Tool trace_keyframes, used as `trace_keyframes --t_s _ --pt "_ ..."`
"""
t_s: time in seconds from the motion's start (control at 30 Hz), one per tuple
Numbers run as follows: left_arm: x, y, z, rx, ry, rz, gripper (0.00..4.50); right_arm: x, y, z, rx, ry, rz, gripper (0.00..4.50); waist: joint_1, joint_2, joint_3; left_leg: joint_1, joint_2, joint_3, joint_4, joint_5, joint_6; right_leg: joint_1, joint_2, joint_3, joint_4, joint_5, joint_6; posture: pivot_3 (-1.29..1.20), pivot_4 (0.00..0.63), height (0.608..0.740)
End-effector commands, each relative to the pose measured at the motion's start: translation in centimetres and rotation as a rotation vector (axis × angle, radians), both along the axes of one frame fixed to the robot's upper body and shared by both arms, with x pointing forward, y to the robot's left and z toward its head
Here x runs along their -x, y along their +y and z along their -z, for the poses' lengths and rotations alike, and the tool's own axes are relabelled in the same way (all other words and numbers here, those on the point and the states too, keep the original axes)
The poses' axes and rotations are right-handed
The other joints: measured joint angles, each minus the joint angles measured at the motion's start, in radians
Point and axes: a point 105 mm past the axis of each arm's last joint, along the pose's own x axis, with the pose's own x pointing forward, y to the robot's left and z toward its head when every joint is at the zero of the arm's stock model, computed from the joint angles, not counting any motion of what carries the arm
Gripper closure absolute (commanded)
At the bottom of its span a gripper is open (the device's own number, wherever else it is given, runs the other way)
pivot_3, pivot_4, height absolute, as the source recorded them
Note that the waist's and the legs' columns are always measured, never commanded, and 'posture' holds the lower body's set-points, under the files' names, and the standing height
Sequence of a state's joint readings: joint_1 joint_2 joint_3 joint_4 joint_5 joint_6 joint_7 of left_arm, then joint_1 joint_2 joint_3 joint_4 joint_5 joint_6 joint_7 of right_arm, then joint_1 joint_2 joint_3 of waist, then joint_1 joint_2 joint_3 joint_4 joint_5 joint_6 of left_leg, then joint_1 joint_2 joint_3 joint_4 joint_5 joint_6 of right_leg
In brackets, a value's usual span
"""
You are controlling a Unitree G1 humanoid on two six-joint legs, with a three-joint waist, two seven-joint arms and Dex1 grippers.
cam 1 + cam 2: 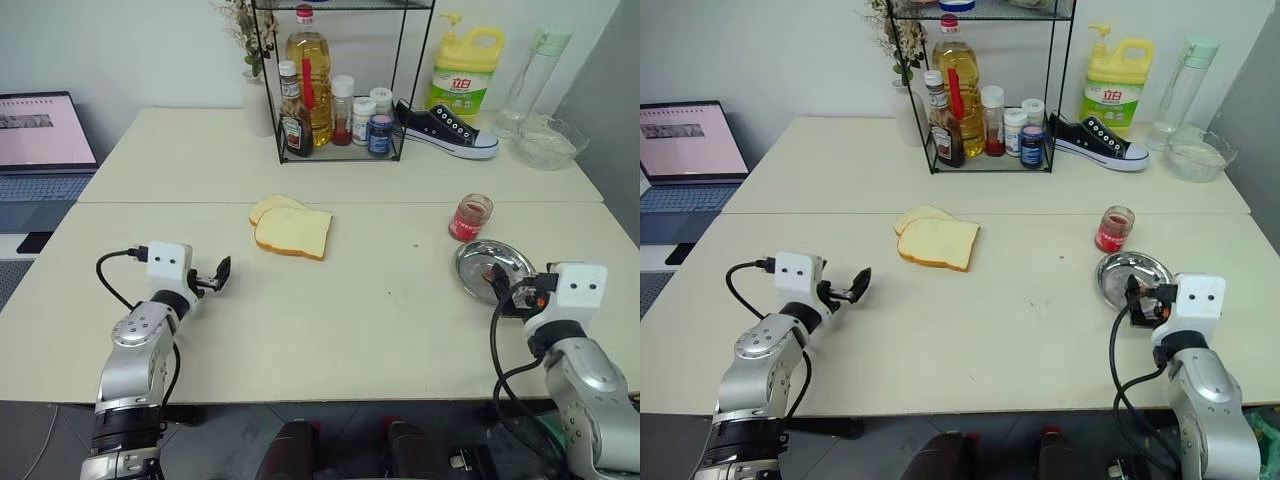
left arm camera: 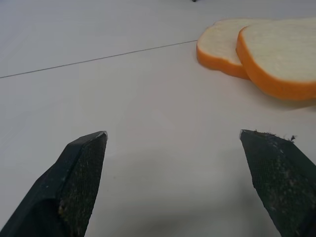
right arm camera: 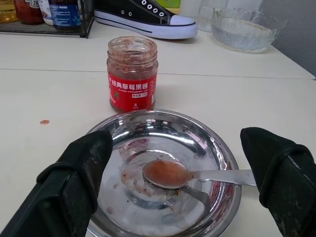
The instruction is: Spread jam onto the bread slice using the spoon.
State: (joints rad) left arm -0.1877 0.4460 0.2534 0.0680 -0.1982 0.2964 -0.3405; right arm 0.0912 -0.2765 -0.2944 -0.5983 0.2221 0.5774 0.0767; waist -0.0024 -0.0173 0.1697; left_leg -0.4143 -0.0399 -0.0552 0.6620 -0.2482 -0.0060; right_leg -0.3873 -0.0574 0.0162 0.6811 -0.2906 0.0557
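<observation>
A: Right wrist view: the right end effector gapes wide, empty, over the spoon in the steel dish.

B: Pinch the handle squarely (it's slender), then scoop jam; the bread slice waits mid-bench, left end effector wide and empty.

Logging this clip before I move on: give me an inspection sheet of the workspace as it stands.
Surface: pale table, seam across it, a small red spot near the jar.
Job's things: two bread slices overlapping at centre, no jam seen on them; jam jar open, upright, behind the dish; spoon lies in the smeared dish, bowl jam-coated.
Clutter: wire rack of bottles, shoe, detergent jug, glass bowl, tall bottle.
Grippers: left gripper open, empty, short of the bread; right gripper open, empty, at the dish.
Cables: black lead looping at each wrist.
Surroundings: laptop at left, white wall.
</observation>
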Motion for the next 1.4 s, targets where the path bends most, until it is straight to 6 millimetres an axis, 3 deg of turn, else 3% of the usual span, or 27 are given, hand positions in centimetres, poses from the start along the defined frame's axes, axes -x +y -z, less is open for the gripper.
trace_keyframes --t_s 0.03,0.43,0.53,0.63,0.7,0.83,0.97,1.2,1.4 --pt "0.1 0.4 -1.8 -0.023 -0.058 -0.010 0.01 -0.1 -0.4 -1.2 0.028 -0.040 -0.008 0.00 0.000 0.000 0.000 0.000 0.000 0.000 0.000 0.000 0.000 0.000 0.000 0.000 0.000 0.000 0.000 0.00 0.150 0.740" --pt "0.9 0.1 -2.4 -0.039 -0.040 0.051 0.01 -0.5 0.0 -1.2 0.047 -0.028 -0.078 0.00 0.000 0.000 0.000 0.000 0.000 0.000 0.000 0.000 0.000 0.000 0.000 0.000 0.000 0.000 0.000 0.00 0.150 0.740" --pt "1.0 0.0 -3.1 0.001 -0.034 0.097 0.01 -0.7 1.2 -1.4 0.041 -0.016 -0.172 0.00 0.000 0.000 0.000 0.000 0.000 0.000 0.000 0.000 0.000 0.000 0.000 0.000 0.000 0.000 0.000 0.00 0.150 0.740" --pt "0.7 -0.4 -5.3 0.028 0.006 0.242 0.01 -0.1 6.5 -1.8 0.084 0.106 -0.634 0.00 -0.004 0.000 0.001 0.000 0.000 0.000 0.000 0.000 0.000 0.000 0.000 0.000 0.000 0.000 0.000 0.00 0.150 0.740" --pt "0.3 -0.7 -6.0 0.058 0.044 0.306 0.01 0.7 8.5 -1.3 0.125 0.204 -0.842 0.00 -0.005 0.000 0.001 0.000 0.001 0.000 0.001 0.000 0.000 0.000 0.001 -0.001 0.000 0.000 0.000 0.00 0.150 0.740" --pt "-1.1 -2.2 -6.1 0.142 0.122 0.369 0.01 0.5 11.1 -2.3 0.111 0.213 -0.997 0.00 -0.003 0.000 0.000 0.002 0.000 -0.002 0.000 0.000 0.000 0.003 0.001 -0.002 -0.001 0.000 0.000 0.00 0.150 0.740" --pt "-2.2 -4.1 -5.0 0.187 0.202 0.424 0.01 -0.4 12.8 -3.7 0.084 0.157 -1.039 0.00 -0.005 -0.001 0.001 0.001 0.000 -0.001 0.001 0.000 0.000 0.002 0.001 -0.001 -0.001 0.000 0.000 0.00 0.150 0.740" --pt "-5.1 -5.3 -1.8 0.272 0.224 0.343 0.01 -1.0 13.5 -4.2 0.087 0.121 -1.017 0.00 0.000 -0.001 0.000 -0.001 0.000 -0.001 0.001 0.000 0.000 0.000 0.000 -0.001 -0.001 0.000 0.000 0.00 0.150 0.740" --pt "-6.5 -6.0 -1.4 0.425 0.200 0.322 0.01 -0.8 13.5 -4.3 0.066 0.109 -0.982 0.00 0.004 -0.002 0.000 -0.001 -0.001 -0.002 0.001 0.000 0.000 0.000 0.000 -0.002 0.000 0.000 0.000 0.00 0.150 0.740"
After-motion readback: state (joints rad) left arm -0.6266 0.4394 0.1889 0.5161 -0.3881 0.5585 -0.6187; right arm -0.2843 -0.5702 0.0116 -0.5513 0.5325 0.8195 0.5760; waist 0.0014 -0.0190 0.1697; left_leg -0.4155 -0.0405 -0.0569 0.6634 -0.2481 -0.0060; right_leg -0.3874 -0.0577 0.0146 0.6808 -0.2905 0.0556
